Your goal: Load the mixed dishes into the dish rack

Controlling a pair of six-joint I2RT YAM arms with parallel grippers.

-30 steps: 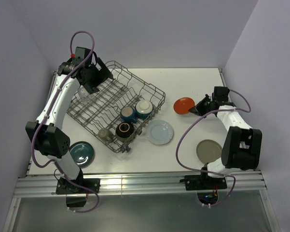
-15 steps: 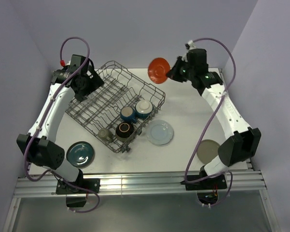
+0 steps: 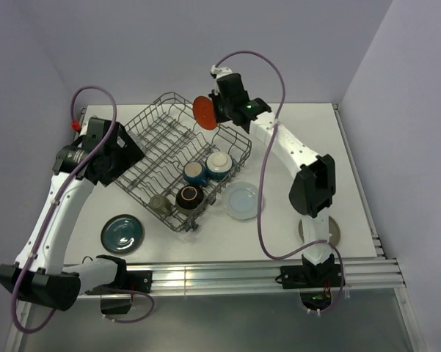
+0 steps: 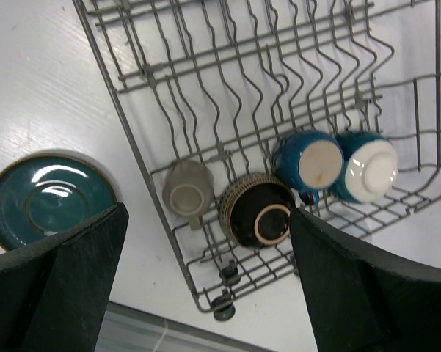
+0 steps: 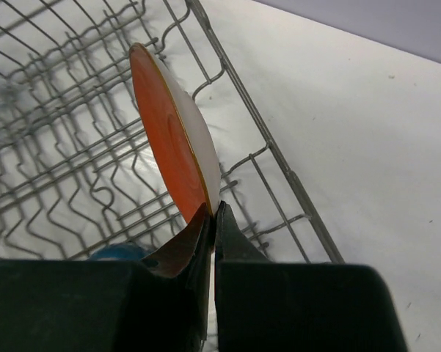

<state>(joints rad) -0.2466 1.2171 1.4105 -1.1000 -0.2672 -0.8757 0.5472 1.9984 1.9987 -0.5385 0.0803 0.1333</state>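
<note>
The grey wire dish rack (image 3: pixel 161 139) lies diagonally on the table. It holds a blue cup (image 3: pixel 194 173), a teal cup (image 3: pixel 219 165), a dark bowl (image 3: pixel 189 196) and a grey cup (image 3: pixel 159 204). My right gripper (image 3: pixel 219 111) is shut on the rim of a red-orange plate (image 3: pixel 203 112) and holds it on edge above the rack's far corner. In the right wrist view the plate (image 5: pixel 170 139) stands above the tines, pinched at my gripper (image 5: pixel 212 213). My left gripper (image 3: pixel 114 154) is open and empty at the rack's left side, above the rack (image 4: pixel 205 88).
A teal plate (image 3: pixel 122 233) lies near the front left and also shows in the left wrist view (image 4: pixel 48 198). A pale blue-white plate (image 3: pixel 243 201) lies right of the rack. A beige plate (image 3: pixel 330 233) is partly hidden by the right arm.
My right arm has carried the red-orange plate left, from the back of the table to above the rack's far corner. My left arm has drawn back from the rack's far left toward the near left.
</note>
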